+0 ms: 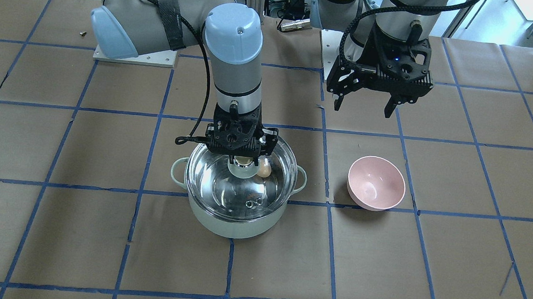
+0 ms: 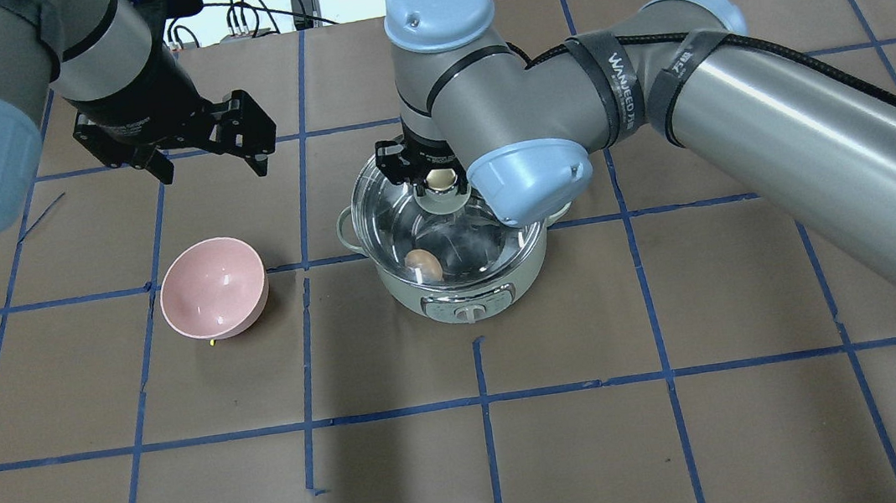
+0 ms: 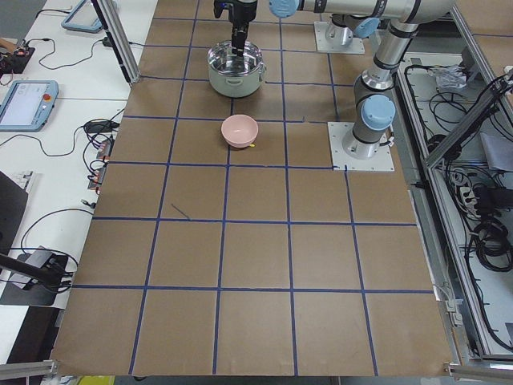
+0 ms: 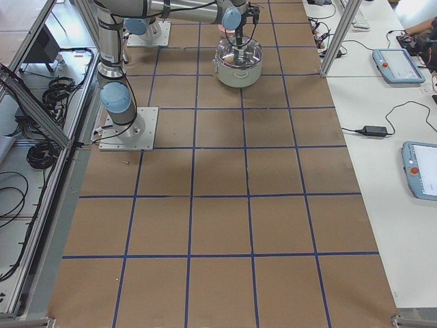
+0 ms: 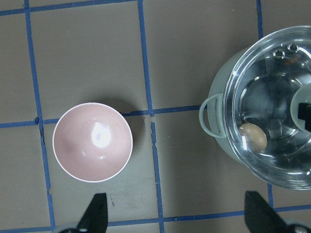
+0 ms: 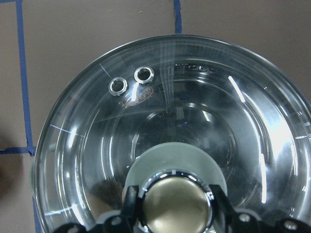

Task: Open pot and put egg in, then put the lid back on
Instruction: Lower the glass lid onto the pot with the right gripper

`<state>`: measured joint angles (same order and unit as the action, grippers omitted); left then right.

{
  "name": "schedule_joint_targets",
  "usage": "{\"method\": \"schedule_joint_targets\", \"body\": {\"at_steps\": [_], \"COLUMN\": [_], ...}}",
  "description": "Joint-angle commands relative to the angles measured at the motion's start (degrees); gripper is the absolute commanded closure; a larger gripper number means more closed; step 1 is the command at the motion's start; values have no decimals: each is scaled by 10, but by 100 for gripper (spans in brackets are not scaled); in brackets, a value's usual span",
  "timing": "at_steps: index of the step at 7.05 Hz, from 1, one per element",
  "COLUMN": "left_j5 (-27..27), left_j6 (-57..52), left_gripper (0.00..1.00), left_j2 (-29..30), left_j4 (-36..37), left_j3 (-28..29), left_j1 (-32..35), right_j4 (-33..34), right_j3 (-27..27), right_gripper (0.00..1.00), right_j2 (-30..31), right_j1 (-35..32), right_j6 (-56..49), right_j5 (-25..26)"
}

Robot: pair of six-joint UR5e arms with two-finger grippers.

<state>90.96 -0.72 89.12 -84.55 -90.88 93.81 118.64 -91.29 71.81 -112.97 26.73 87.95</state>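
Note:
The pale mint-green pot [image 1: 228,222] stands mid-table with the clear glass lid [image 1: 219,188] lying on its rim. The tan egg [image 1: 264,168] lies inside, seen through the glass; it also shows in the overhead view [image 2: 423,265] and the left wrist view [image 5: 253,136]. My right gripper [image 1: 243,161] points straight down with its fingers against both sides of the brass knob [image 6: 175,206]. My left gripper [image 1: 365,112] is open and empty, hovering above the table behind the pink bowl [image 1: 376,183].
The empty pink bowl [image 2: 213,288] sits about one tile from the pot [image 2: 453,297], on my left side. Blue tape lines grid the brown table. The arm bases stand at the robot's edge of the table.

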Motion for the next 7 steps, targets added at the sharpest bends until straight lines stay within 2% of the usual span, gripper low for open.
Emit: {"method": "schedule_joint_targets", "body": {"at_steps": [1, 6, 7], "left_j5": [-1, -1, -1], "left_j6": [-3, -7, -7], "left_gripper": [0, 0, 0], "left_j2": [0, 0, 0], "left_j4": [0, -1, -1], "left_j3": [0, -1, -1], "left_j1": [-2, -5, -5], "right_j4": [2, 7, 6], "right_j3": [-2, -14, -14], "right_gripper": [70, 68, 39], "right_j2": [0, 2, 2], "right_j1": [0, 6, 9], "right_j6": [-2, -26, -26], "right_j5": [-1, 2, 4]}}
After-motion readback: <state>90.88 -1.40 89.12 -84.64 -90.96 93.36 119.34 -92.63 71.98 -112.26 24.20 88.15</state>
